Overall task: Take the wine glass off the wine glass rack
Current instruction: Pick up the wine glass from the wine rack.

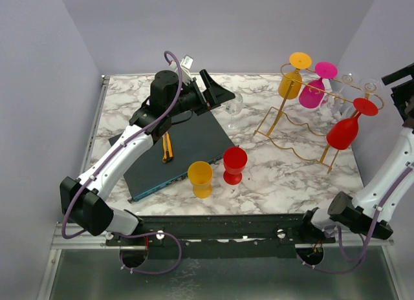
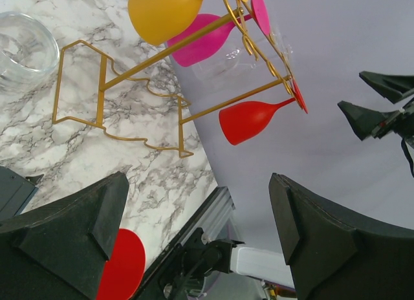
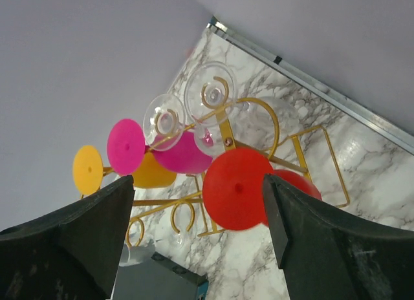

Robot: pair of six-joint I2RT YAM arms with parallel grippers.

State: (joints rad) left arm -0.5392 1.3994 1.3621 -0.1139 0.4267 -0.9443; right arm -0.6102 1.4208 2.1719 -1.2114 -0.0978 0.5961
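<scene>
where the white, grey-veined marble table (image 1: 284,177) ran toward its left edge, a flat slate-blue mat (image 1: 194,145) lay skewed on it, with a slim yellow-and-black tool (image 1: 167,150) resting on top. above the mat's far corner the left gripper (image 1: 226,96) hovered with its black wedge-shaped fingers spread wide and nothing between them. a clear stemmed glass (image 1: 235,107) stood upright just beside it, toward the table's far edge. closer to the near edge, about midway along it, an orange goblet (image 1: 200,177) and a red goblet (image 1: 234,163), both smooth and opaque, stood upright side by side, the orange one at the mat's near edge.

the wine glass rack (image 2: 102,86), thin gold wire with wavy rails, slanted legs and curled ends, stood toward the table's far right corner. five glasses hung from it bowl-down by their round feet: an orange wine glass (image 1: 291,82), a magenta wine glass (image 1: 312,93) beside it, two clear wine glasses (image 3: 165,122) toward the far edge, and a red wine glass (image 1: 343,132) at the end nearest the right edge.

the right gripper (image 3: 197,183) was raised by the table's right edge, above and apart from the rack, its fingers wide apart and gripping nothing. in its wrist view the red wine glass's flat disc foot showed between the two fingers, without contact.
</scene>
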